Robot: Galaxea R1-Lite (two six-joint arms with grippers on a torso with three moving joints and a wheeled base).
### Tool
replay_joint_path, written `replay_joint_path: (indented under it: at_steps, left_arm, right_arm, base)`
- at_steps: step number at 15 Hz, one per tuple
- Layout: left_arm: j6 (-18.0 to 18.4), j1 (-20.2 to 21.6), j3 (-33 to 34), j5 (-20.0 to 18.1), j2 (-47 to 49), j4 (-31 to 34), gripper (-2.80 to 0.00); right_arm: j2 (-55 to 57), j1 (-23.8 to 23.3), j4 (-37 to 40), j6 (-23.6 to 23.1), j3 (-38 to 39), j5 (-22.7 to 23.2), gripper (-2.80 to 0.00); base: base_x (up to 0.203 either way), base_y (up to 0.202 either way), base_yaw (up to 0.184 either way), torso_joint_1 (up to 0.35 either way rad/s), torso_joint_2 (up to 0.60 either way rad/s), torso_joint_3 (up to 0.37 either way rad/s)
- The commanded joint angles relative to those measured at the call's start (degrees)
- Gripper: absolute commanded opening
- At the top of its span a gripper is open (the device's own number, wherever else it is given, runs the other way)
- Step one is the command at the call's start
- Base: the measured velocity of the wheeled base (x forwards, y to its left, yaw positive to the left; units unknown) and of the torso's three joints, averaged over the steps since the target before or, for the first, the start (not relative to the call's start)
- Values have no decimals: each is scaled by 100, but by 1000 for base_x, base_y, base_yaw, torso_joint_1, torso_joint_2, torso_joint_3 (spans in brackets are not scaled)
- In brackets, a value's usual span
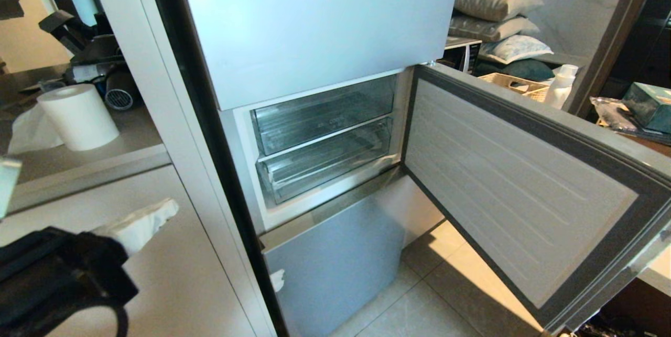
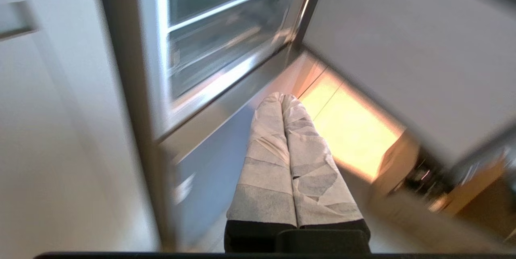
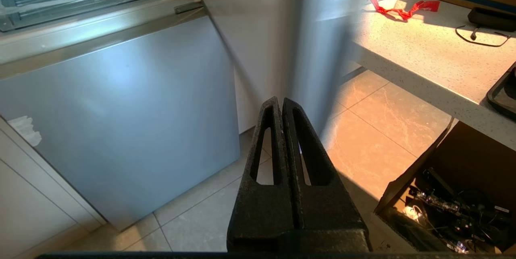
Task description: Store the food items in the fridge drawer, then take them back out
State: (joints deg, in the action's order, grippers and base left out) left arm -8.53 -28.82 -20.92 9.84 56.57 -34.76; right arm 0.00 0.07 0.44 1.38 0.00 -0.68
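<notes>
Left gripper (image 1: 144,221) is seen low at the left of the head view, in front of the white cabinet (image 1: 173,274) and well short of the fridge; its tape-wrapped fingers (image 2: 278,158) are pressed together, nothing held. The wrist is angled so the tips point toward the open compartment.

Centre: middle fridge door (image 1: 519,190) is swung wide open. Two clear drawers are stacked inside, both pushed in. The lower clear bin carries faint lettering; the fridge drawer (image 1: 325,161) is judged to be the lower, shallower one. No food item is visible in any view, so its location cannot be told.

Step judged: early approach, drawer not yet pulled out. Next move calls for the left fingers to be parted, brought to the drawer's front lip and hooked or clamped there for a straight pull.

Right gripper (image 3: 282,104) is parked low by the lower fridge panel (image 3: 121,118), pointing forward, jaws closed and empty.
</notes>
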Motion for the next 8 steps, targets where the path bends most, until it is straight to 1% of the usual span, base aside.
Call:
replay_joint_path:
  at_steps: [1, 2, 3, 4, 5, 6, 8]
  left_arm:
    - [181, 67, 220, 2, -1636, 1249, -280]
    - [242, 187, 437, 6, -2072, 1746, -280]
    - [306, 368, 810, 49, -2331, 2056, -280]
    - [372, 659, 1074, 180, -2433, 2213, -280]
    - [422, 959, 1228, 389, -2547, 2300, -280]
    - [497, 1292, 1332, 514, -2680, 2380, -280]
    - [731, 1861, 1533, 609, -3182, 2733, -280]
  right_arm:
    - [0, 1, 0, 2, 0, 6, -280]
    - [0, 1, 0, 2, 0, -2, -280]
    - [0, 1, 0, 2, 0, -2, -280]
    - [0, 1, 0, 2, 0, -2, -280]
    - [0, 1, 0, 2, 0, 0, -280]
    - [1, 1, 0, 2, 0, -1, -280]
    - [0, 1, 0, 2, 0, 6, -280]
  base:
    - [0, 0, 0, 0, 0, 0]
    - [0, 0, 0, 0, 0, 0]
    - [0, 0, 0, 0, 0, 0]
    - [0, 0, 0, 0, 0, 0]
    - [0, 0, 0, 0, 0, 0]
    - [0, 0, 0, 0, 0, 0]
    - [0, 0, 0, 0, 0, 0]
